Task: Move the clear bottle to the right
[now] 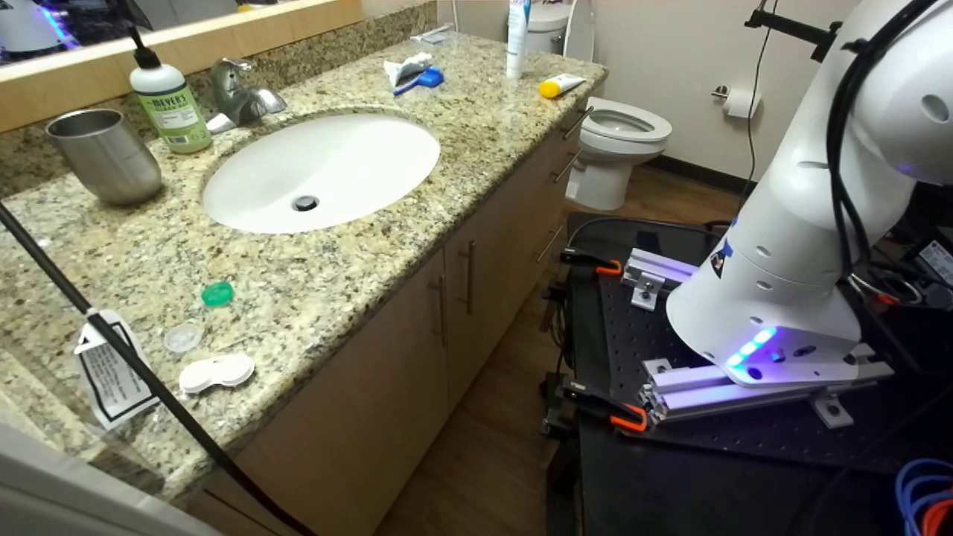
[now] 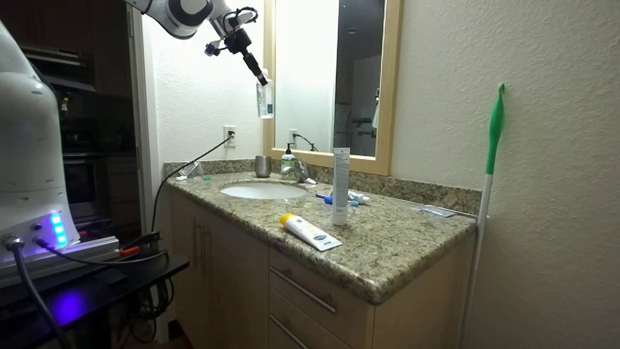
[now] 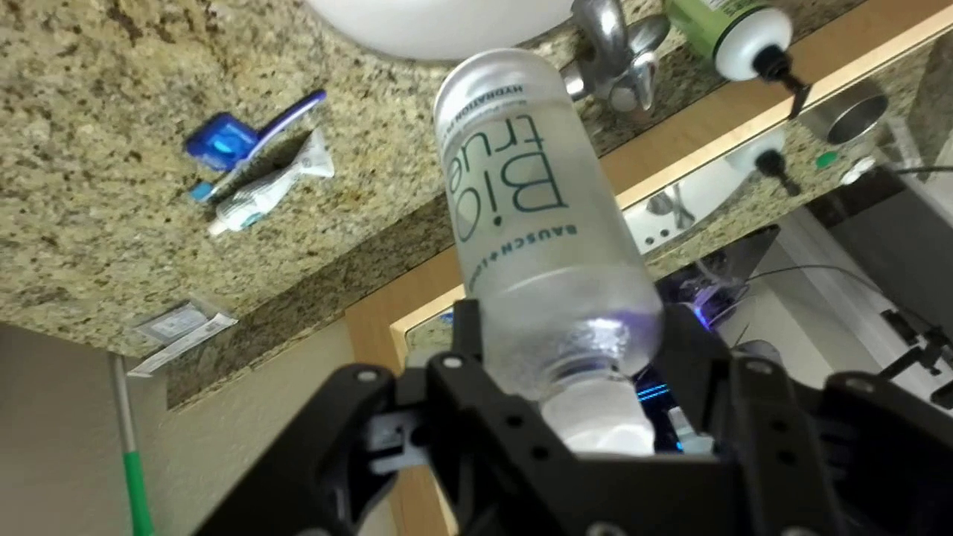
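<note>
The clear bottle [image 3: 532,193] has blue-green lettering and a white cap. My gripper [image 3: 572,327] is shut on it near its shoulders, with one finger on each side. In an exterior view the bottle [image 2: 265,103] hangs nearly upright below the gripper [image 2: 263,81], high above the counter in front of the mirror. The cap lies between the fingers toward the palm in the wrist view. In an exterior view that shows the arm's base, the gripper and the bottle are out of view.
The granite counter [image 1: 298,283] holds a sink [image 1: 327,171], a faucet [image 1: 242,93], a green soap bottle [image 1: 175,112] and a metal cup [image 1: 108,156]. A standing white tube [image 2: 340,189], a yellow-capped tube [image 2: 310,231] and a blue brush [image 1: 421,80] are farther along. A cord [image 1: 149,372] crosses one end.
</note>
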Available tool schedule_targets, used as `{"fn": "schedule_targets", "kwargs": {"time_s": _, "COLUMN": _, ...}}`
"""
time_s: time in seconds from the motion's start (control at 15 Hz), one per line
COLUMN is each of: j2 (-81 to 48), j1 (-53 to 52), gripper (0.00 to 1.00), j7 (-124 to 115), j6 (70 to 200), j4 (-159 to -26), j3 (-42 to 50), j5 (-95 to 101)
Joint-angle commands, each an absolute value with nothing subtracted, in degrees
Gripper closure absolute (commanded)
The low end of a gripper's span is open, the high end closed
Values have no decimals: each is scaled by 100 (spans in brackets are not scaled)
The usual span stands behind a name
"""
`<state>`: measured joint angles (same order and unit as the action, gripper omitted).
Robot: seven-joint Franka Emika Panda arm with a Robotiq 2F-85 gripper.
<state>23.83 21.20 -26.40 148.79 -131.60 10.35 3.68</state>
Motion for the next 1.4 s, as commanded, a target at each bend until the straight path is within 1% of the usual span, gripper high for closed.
{"fn": "schedule_targets", "kwargs": {"time_s": 0.0, "j2": 1387, "j1": 2937, "gripper": 64, "j7": -3191, "j6": 15494, "j4": -12597, "j3": 925, "j5": 1139}}
{"fn": "schedule_targets", "kwargs": {"time_s": 0.27, "j2": 301, "j1": 3441, "gripper": 64, "j7": -3699, "j6": 15096, "j4": -11629, "j3": 1466, "j5": 1774}}
{"fn": "schedule_targets", "kwargs": {"time_s": 0.4, "j2": -415, "j1": 3439, "gripper": 64, "j7": -3877, "j6": 14786, "j4": -11031, "j3": 1834, "j5": 1795}}
{"fn": "schedule_targets", "kwargs": {"time_s": 0.53, "j2": -690, "j1": 3199, "gripper": 64, "j7": -4443, "j6": 14356, "j4": -10898, "j3": 2096, "j5": 1839}}
{"fn": "schedule_targets", "kwargs": {"time_s": 0.6, "j2": -346, "j1": 3152, "gripper": 39, "j7": -3884, "j6": 14780, "j4": -11306, "j3": 2220, "j5": 1641}}
{"fn": "schedule_targets", "kwargs": {"time_s": 0.73, "j2": -714, "j1": 3065, "gripper": 39, "j7": -4184, "j6": 14609, "j4": -11088, "j3": 2323, "j5": 1643}}
{"fn": "schedule_targets", "kwargs": {"time_s": 0.87, "j2": -785, "j1": 2979, "gripper": 39, "j7": -4300, "j6": 14565, "j4": -11021, "j3": 2329, "j5": 1636}}
{"fn": "schedule_targets", "kwargs": {"time_s": 0.93, "j2": -861, "j1": 2945, "gripper": 64, "j7": -4413, "j6": 14534, "j4": -10983, "j3": 2350, "j5": 1757}}
{"fn": "schedule_targets", "kwargs": {"time_s": 1.2, "j2": -1302, "j1": 2541, "gripper": 64, "j7": -4973, "j6": 14701, "j4": -11289, "j3": 2670, "j5": 2155}}
{"fn": "schedule_targets", "kwargs": {"time_s": 1.33, "j2": -1454, "j1": 2387, "gripper": 64, "j7": -5120, "j6": 14856, "j4": -11403, "j3": 2731, "j5": 2021}}
